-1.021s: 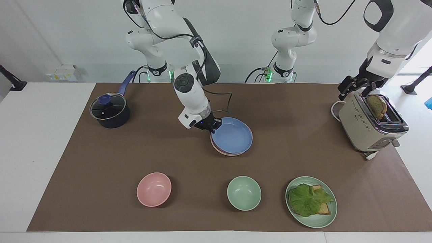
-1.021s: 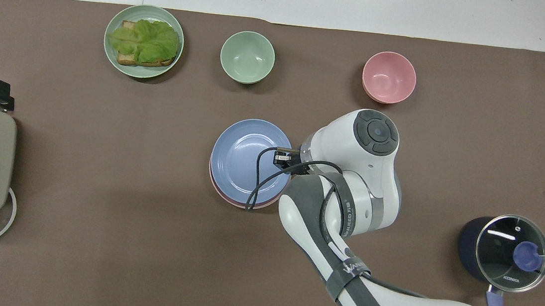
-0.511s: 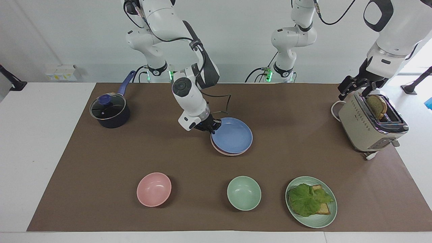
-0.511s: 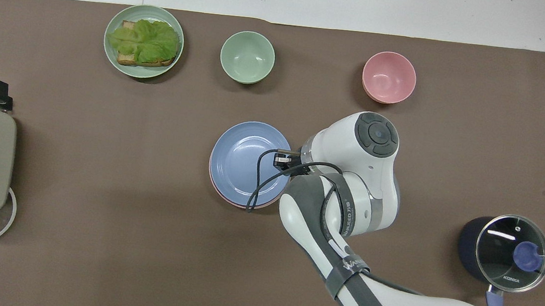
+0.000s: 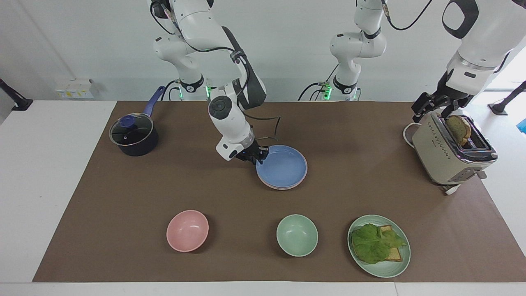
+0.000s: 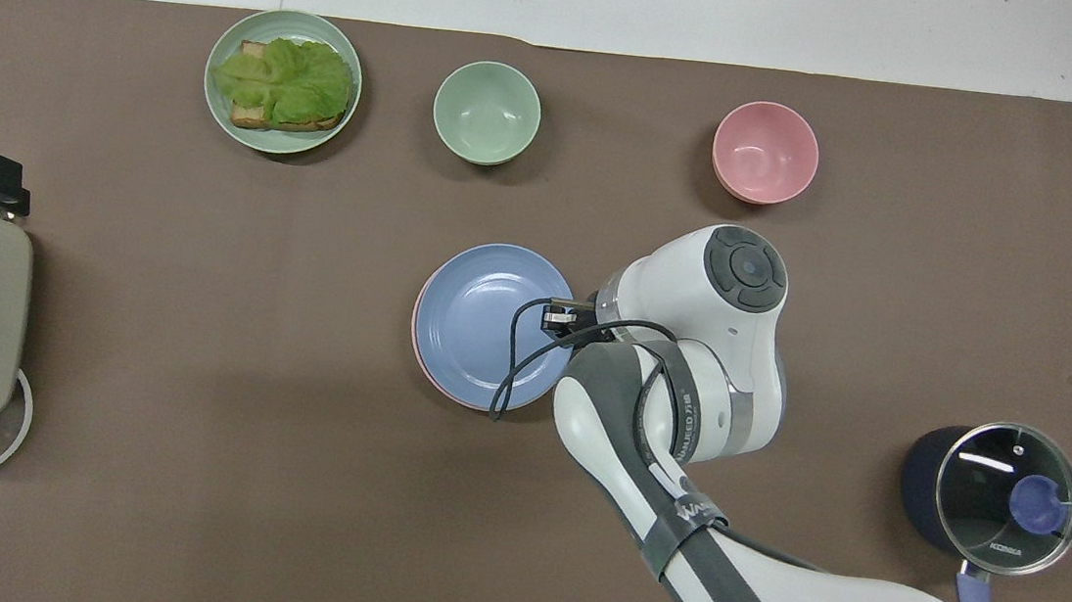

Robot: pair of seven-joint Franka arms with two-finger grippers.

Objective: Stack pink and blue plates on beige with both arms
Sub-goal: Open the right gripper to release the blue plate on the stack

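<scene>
A: What changed in the last second? We saw the round periwinkle-blue matte plastic plate (image 5: pixel 282 166) go from tilted, one edge raised off the pile, to lying flat on the round pale-pink matte plate (image 5: pixel 274 186) under it.

B: Agreed. The pink one only showed as a thin crescent at the blue plate's rim. We couldn't make out the beige plate at all; if it was there, it was hidden under those two.

A: Right gripper (image 5: pixel 257 155)?

B: It sat at the blue plate's rim, on the edge toward the navy lidded saucepan (image 5: pixel 134 136). It had been clamped on that rim a second ago and was loosening. Whether it had fully let go we couldn't tell; the fingers weren't readable.

A: Left gripper (image 5: pixel 429 107)?

B: Parked by the beige toaster (image 5: pixel 451 150), well apart from the blue plate, waiting. Its fingers were wide apart, and we saw nothing in it.

A: Meaning for the task?

B: We judged the blue plate as placed, so the stacking looked basically done. What was left was the right gripper releasing and clearing the rim without dragging the blue plate off-centre.

A: Other clutter near the blue plate?

B: The small deep pink bowl (image 5: pixel 187 230) was untouched.
</scene>
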